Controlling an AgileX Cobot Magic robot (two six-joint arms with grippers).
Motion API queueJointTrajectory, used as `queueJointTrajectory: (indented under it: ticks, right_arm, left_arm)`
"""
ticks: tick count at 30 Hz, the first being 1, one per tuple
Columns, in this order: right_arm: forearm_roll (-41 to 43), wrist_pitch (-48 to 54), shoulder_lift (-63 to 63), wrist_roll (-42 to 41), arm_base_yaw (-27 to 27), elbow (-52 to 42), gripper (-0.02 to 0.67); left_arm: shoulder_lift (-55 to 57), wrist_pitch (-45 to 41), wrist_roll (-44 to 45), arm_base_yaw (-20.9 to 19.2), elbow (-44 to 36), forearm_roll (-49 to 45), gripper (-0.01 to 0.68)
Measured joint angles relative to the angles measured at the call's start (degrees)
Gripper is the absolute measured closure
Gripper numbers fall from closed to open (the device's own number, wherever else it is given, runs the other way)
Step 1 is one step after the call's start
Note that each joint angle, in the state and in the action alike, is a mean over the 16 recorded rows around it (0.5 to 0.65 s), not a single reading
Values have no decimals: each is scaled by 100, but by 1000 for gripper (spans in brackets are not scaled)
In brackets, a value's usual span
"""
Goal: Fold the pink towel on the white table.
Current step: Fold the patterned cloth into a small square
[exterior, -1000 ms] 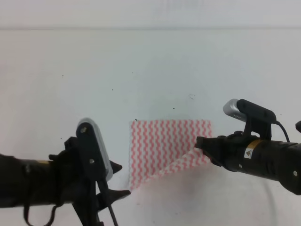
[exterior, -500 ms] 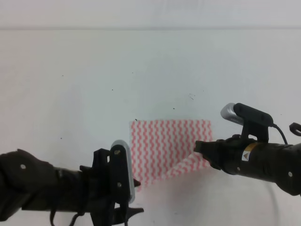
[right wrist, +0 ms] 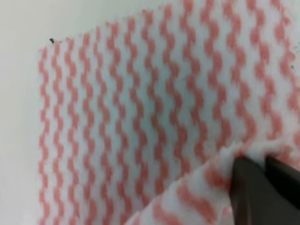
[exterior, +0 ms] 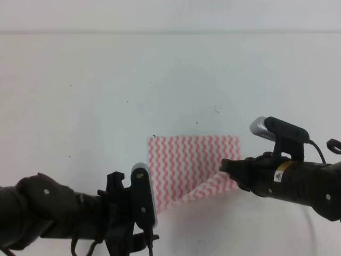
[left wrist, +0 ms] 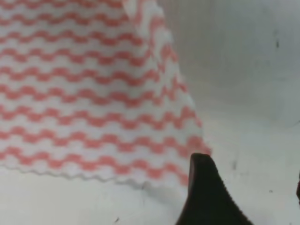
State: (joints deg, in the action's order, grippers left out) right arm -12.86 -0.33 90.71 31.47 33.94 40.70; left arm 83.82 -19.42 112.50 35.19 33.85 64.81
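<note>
Your right gripper (exterior: 225,165) pinches the towel's (exterior: 186,162) near-right corner, lifted off the table (exterior: 106,80). The left gripper (left wrist: 206,197) sits beside the near-left corner; its opening you cannot tell. Grasp there, then carry both corners far together.

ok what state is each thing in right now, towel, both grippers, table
pink towel: flat on the table except its near right corner, lifted and turned over toward the middle
right gripper: fingers shut on that lifted corner
left gripper: at the towel's near left corner, open or shut unclear
white table: bare white, a few dark specks
</note>
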Motion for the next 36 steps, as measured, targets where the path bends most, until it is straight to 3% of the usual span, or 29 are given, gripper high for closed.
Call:
queueJointTrajectory:
  ticks: [36]
  right_arm:
    - [63,-181,-14,-49,-11,-2,666]
  left_arm:
    - [408,741,424,1,20,175,312]
